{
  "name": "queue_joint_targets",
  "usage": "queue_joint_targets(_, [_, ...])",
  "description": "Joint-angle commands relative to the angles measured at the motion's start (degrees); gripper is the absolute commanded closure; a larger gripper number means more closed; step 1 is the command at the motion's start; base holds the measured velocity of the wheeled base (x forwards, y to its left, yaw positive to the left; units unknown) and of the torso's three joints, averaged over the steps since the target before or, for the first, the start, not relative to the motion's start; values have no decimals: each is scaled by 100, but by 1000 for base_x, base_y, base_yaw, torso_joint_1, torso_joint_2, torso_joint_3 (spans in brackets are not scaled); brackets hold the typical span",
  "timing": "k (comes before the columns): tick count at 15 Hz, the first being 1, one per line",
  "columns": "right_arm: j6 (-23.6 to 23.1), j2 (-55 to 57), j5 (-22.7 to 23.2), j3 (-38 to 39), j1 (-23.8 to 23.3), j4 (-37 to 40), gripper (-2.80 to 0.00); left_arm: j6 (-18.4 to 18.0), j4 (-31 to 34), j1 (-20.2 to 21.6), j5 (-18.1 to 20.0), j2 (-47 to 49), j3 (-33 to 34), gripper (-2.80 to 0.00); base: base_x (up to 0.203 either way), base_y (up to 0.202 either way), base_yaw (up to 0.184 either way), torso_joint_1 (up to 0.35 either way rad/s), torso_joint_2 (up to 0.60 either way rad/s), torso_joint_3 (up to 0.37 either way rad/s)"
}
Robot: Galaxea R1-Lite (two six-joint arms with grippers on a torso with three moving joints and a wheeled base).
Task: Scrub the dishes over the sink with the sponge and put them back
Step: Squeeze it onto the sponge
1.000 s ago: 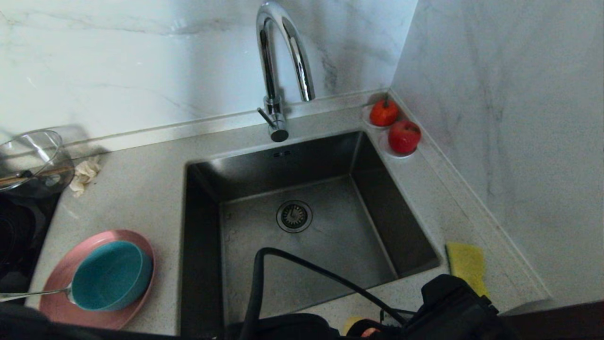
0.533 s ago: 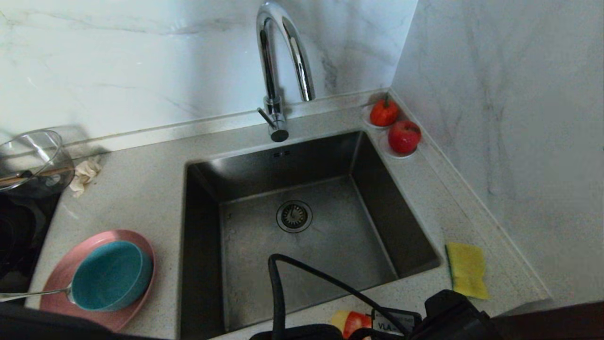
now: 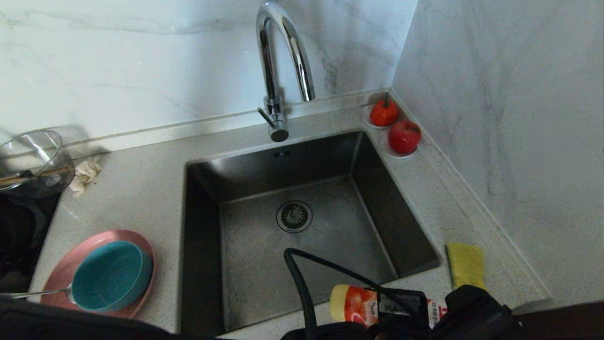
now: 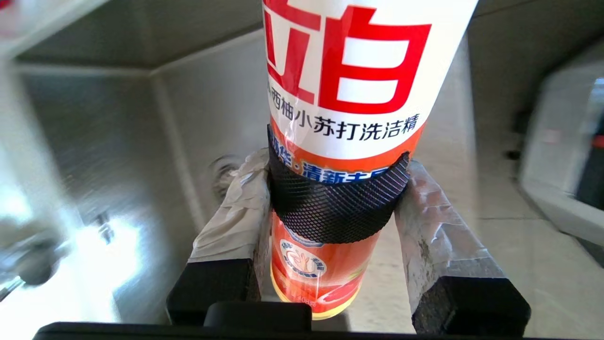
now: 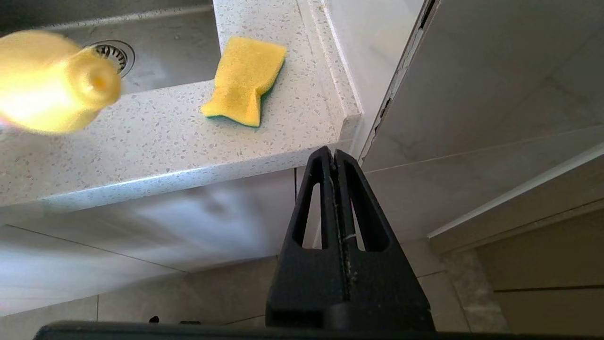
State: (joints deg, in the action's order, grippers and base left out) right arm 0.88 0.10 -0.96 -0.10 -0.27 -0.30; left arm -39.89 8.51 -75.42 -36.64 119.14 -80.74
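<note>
sink (image 3: 264, 170): square brushed-steel basin, round strainer | pink plate (image 3: 59, 278): flat, on speckled counter left of it, teal bowl (image 3: 111, 276) on top | left gripper (image 4: 332, 222): taped fingers clamp glossy detergent bottle (image 4: 349, 85) by its knurled black band | sponge (image 5: 245, 80): yellow foam, right counter | right gripper (image 5: 336, 163): closed, empty, below counter edge

Yellow sponge (image 3: 465, 265) flat beside sink (image 3: 207, 222)

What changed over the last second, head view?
The left gripper, shut on the detergent bottle, tipped it toward the sink: the bottle went from barely visible at the near edge to lying nearly level over the sink's near rim, and the arm's cable moved rightward. Sponge, pink plate, teal bowl and spoon stayed put.
</note>
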Motion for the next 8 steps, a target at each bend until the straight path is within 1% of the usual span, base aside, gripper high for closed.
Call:
queue_joint_targets(1, [0, -1, 0, 1, 0, -5, 0, -19, -34, -67, -129, 145, -73, 0, 0, 0, 0, 0, 0, 0])
queue_joint_targets(4, [0, -1, 0, 1, 0, -5, 0, -19, -37, -180, -235, 310, -98, 0, 0, 0, 0, 0, 0, 0])
queue_joint_targets(8, [0, -1, 0, 1, 0, -5, 0, -44, -20, -183, -393, 514, -82, 0, 0, 0, 0, 0, 0, 0])
